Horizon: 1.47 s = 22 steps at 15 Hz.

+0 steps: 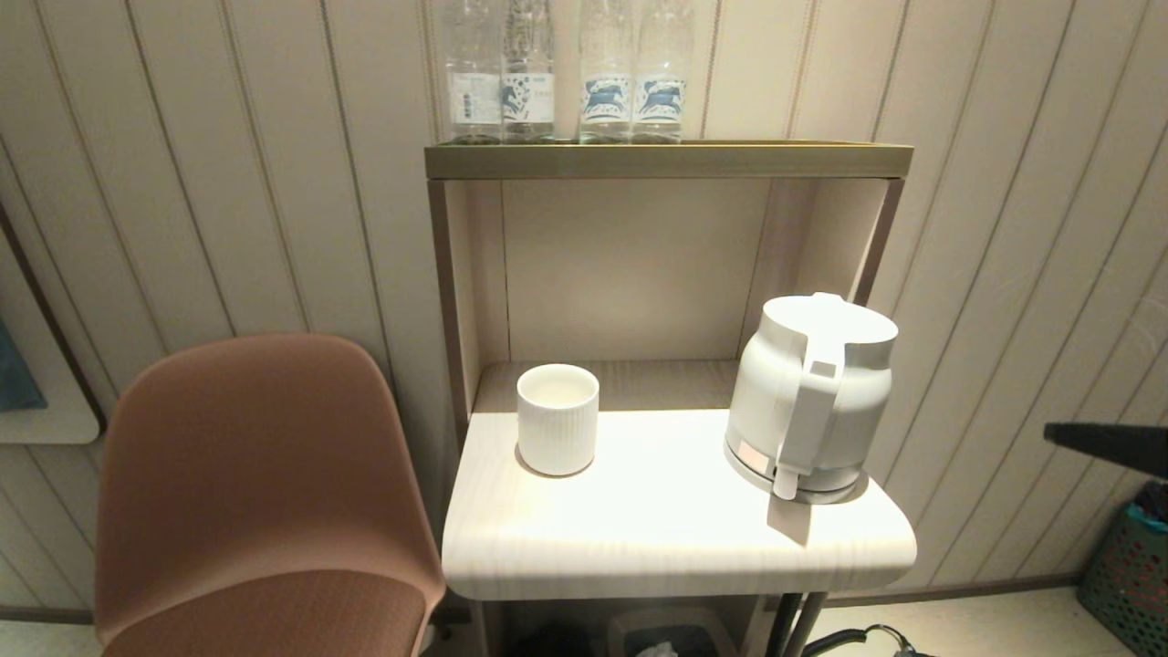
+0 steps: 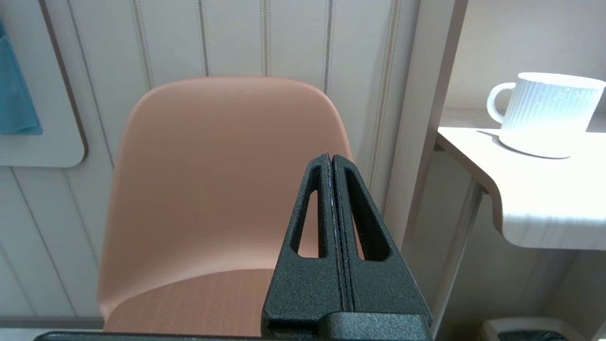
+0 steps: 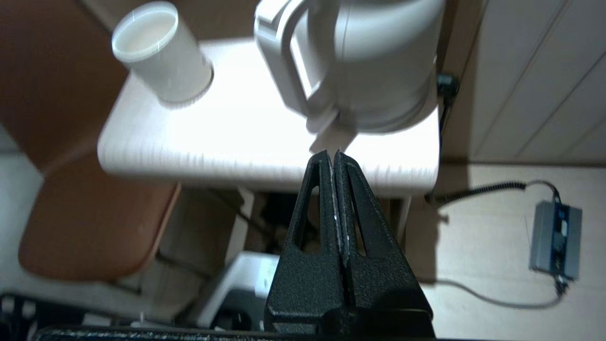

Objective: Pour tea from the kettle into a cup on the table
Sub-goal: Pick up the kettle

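The white kettle (image 1: 812, 397) stands on its round base at the right of the pale wood table (image 1: 675, 538), its loop handle (image 1: 808, 420) turned toward me. The ribbed white cup (image 1: 557, 418) stands upright at the table's left; a small loop handle shows on the cup (image 2: 549, 113) in the left wrist view. My right gripper (image 3: 333, 154) is shut and empty, off the table's front right corner, short of the kettle (image 3: 374, 61) and its handle. Only its black tip (image 1: 1058, 436) enters the head view. My left gripper (image 2: 330, 156) is shut and empty, low to the left, facing the chair.
A pinkish-brown chair (image 1: 255, 493) stands tight against the table's left. Clear bottles (image 1: 566, 73) line the brass shelf top (image 1: 666, 160). A white bin (image 3: 236, 284) sits under the table. A cable and grey power box (image 3: 556, 239) lie on the floor; a green basket (image 1: 1131, 566) stands at the right.
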{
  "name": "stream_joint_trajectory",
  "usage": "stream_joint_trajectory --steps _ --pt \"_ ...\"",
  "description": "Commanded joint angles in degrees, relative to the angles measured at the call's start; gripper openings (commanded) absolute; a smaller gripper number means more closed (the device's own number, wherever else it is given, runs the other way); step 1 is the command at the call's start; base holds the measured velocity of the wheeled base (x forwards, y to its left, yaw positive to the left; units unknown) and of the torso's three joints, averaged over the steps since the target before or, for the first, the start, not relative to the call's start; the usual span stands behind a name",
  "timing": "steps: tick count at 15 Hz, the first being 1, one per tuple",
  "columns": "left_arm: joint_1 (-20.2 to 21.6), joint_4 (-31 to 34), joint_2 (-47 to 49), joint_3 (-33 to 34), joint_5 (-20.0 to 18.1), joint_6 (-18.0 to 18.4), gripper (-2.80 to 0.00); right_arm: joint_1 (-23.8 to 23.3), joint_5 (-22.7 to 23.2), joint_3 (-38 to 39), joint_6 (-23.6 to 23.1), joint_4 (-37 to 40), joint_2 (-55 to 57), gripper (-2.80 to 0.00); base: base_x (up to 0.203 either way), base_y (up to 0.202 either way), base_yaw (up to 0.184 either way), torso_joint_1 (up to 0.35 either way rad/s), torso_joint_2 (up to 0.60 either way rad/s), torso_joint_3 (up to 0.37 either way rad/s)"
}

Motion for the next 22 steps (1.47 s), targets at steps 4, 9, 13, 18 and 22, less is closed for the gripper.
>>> stream_joint_trajectory --steps 4,9,13,18,22 --pt "0.0 -0.11 -0.02 0.0 0.04 -0.04 -2.8 3.24 -3.89 -7.38 2.34 11.11 9.11 -2.8 0.0 0.0 0.0 0.0 0.0 0.0" --pt "0.0 -0.03 -0.02 0.0 0.04 -0.04 -2.8 18.41 -17.75 -16.23 9.41 12.19 21.45 -2.8 0.0 0.0 0.0 0.0 0.0 0.0" --pt "0.0 -0.02 -0.02 0.0 0.04 -0.04 -2.8 24.61 -25.9 -20.01 13.34 12.24 27.61 -2.8 0.0 0.0 0.0 0.0 0.0 0.0" --pt "0.0 -0.08 -0.02 0.0 0.04 -0.04 -2.8 25.31 -33.86 -21.29 15.67 11.95 29.14 0.0 0.0 0.0 0.0 0.0 0.0 0.0" --pt "0.0 -0.11 -0.02 0.0 0.04 -0.04 -2.8 25.93 -34.39 -19.83 18.75 11.71 30.48 0.0 0.0 0.0 0.0 0.0 0.0 0.0"
